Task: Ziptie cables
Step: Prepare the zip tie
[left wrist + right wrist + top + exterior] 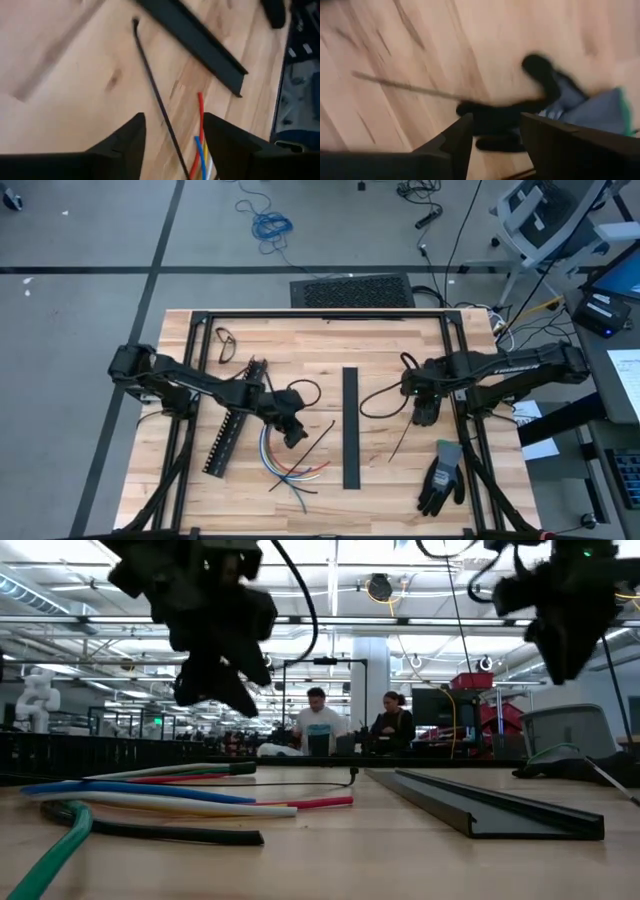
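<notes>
The table (400, 470) fills the frame's centre. The cables (290, 470) lie lower centre-left. The left gripper (293, 432) is held above them, fingers parted, empty. The right gripper (425, 413), centre-right, is likewise parted, empty.

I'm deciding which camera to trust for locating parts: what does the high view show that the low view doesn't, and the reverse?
Only the high view: the perforated black strip and a loose zip tie beside the right gripper.

Only the low view: two people seated in the room beyond the table.

Both: the cables, the long black channel, the work glove near the right arm, and the left gripper above the cables.
</notes>
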Motion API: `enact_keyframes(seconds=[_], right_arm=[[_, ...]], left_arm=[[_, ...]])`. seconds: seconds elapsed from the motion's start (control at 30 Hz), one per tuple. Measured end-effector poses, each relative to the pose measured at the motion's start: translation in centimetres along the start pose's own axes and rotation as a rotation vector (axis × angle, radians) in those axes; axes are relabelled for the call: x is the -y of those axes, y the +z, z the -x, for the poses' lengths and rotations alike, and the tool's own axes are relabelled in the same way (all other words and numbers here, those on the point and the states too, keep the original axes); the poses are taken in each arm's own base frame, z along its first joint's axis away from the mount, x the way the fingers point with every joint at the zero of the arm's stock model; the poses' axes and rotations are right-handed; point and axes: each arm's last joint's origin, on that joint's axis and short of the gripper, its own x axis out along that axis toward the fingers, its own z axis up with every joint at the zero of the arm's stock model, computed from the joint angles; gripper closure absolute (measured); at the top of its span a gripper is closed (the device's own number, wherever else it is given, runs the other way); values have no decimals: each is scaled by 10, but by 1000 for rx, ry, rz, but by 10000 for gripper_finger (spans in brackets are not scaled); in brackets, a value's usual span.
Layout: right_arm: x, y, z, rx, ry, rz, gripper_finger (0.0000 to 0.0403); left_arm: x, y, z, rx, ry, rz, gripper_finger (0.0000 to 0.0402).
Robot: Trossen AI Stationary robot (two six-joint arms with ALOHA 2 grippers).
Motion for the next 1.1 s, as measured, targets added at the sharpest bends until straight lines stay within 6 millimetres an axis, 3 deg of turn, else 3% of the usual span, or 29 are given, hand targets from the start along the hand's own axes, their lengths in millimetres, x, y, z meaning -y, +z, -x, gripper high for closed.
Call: enact_keyframes(seconds=[0.13,0.3,0.43,0.57,0.77,1.1], right_arm=[[3,-16,-13,-24,-7,13,241],[3,-25,-21,0,7,31,241],[4,-26,-20,28,20,37,241],[4,-26,-18,54,32,49,241],[5,-29,-15,75,41,51,241],[6,-30,-13,88,47,25,241]], left_arm=[[-2,-7,-28,-133,18,174,193],[26,0,-51,-154,33,192,192],[42,9,-55,-148,228,187,192],[43,8,-62,-208,432,123,192],[46,8,-82,-243,389,160,192],[41,6,-91,-199,469,192,208]])
